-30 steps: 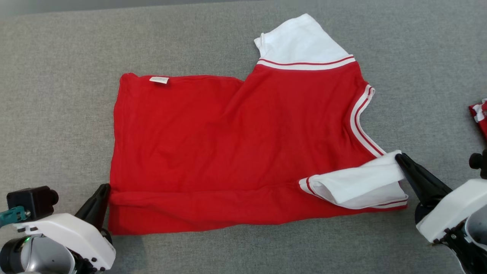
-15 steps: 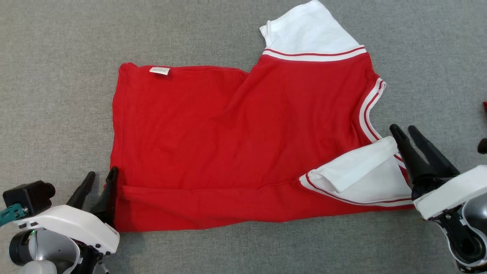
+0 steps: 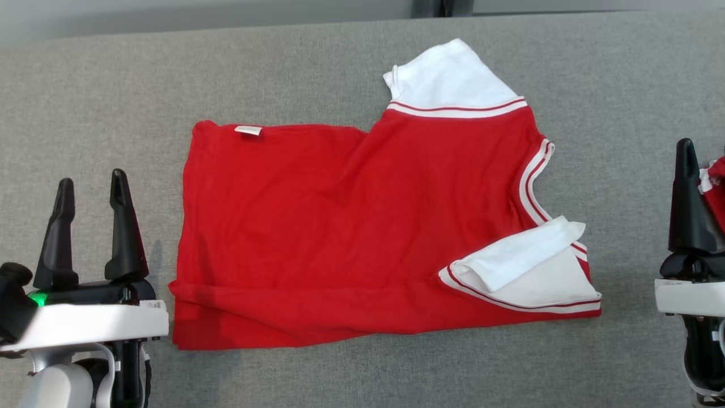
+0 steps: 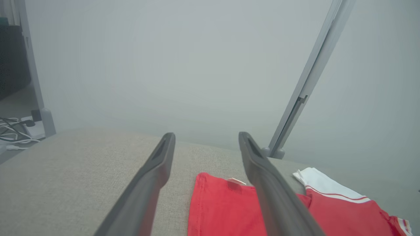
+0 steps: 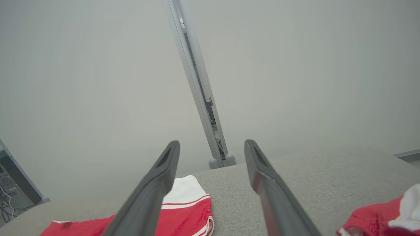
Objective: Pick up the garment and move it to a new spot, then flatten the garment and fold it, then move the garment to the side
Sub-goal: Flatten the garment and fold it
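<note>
Across the bench (image 3: 113, 85), red T-shirt (image 3: 351, 226) is spread.
Both left tool (image 3: 92, 178) and right tool (image 5: 211, 144) are held wide open, empty; far sleeve (image 3: 447, 73) should be folded inward.

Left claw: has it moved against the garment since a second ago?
Yes. The left claw has opened and drawn away leftward from the red garment, whose hem it pinched before.
</note>
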